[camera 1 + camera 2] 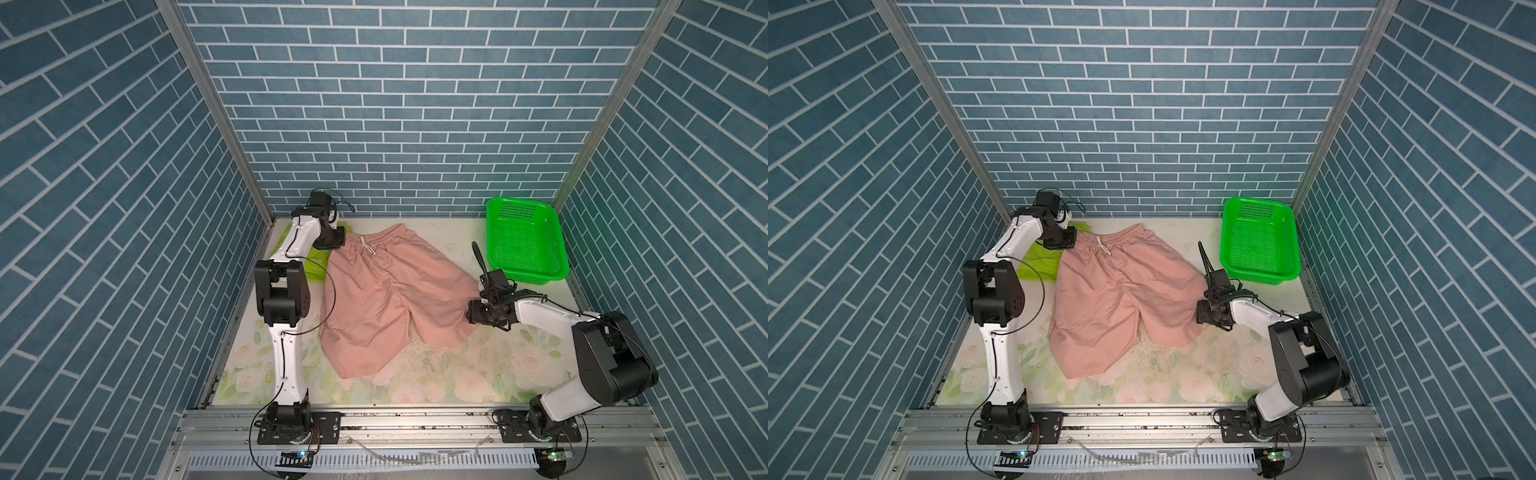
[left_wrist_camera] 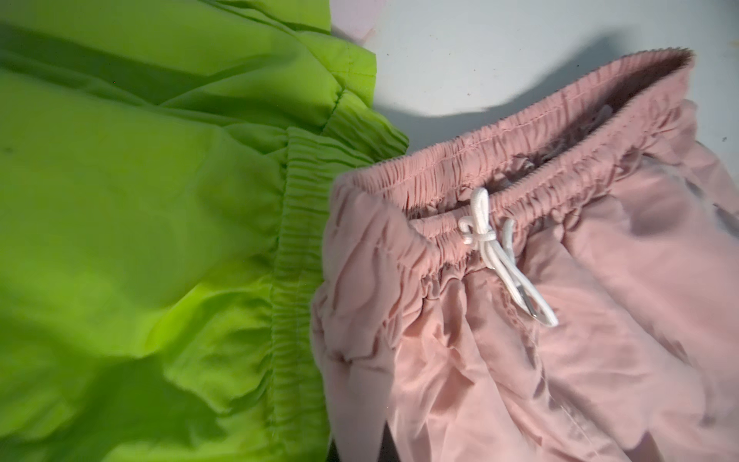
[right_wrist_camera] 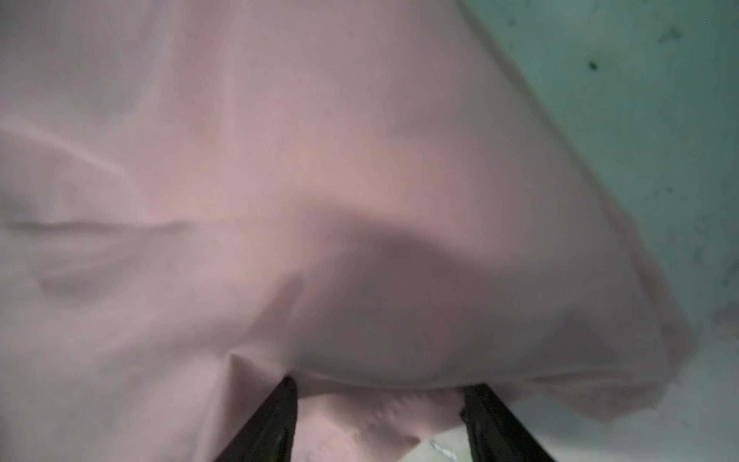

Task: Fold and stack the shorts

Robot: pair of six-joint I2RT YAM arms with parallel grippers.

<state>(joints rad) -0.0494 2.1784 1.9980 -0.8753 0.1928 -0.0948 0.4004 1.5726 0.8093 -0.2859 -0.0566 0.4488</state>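
Two pairs on the table (image 1: 457, 374). Pink shorts (image 1: 386, 291) lie spread flat mid-frame in both top views, waistband toward the back wall, legs toward the near rail. Green shorts (image 2: 140, 200) lie folded at upper left, touching the pink waistband's corner and partly hidden under the left arm. Basket (image 1: 528, 276) sits at upper right, well apart.

Left gripper (image 1: 334, 240) sits on the pink waistband's left corner, jaws clenched. Cloth is most likely pinched in its fingers. Right gripper (image 3: 382, 384) is at the outer hem of the right-hand leg, fingers (image 3: 280, 416) spread, hem draped across them, nothing clamped.

Step in hand, as I read it: taking hold for the first fold of the pink pair — stacking not begun. Next move calls for the right jaws to close on the hem, a check that the left really has cloth, then both arms lifting together and carrying one edge across — kept taut so the thin fabric does not sag or slip.
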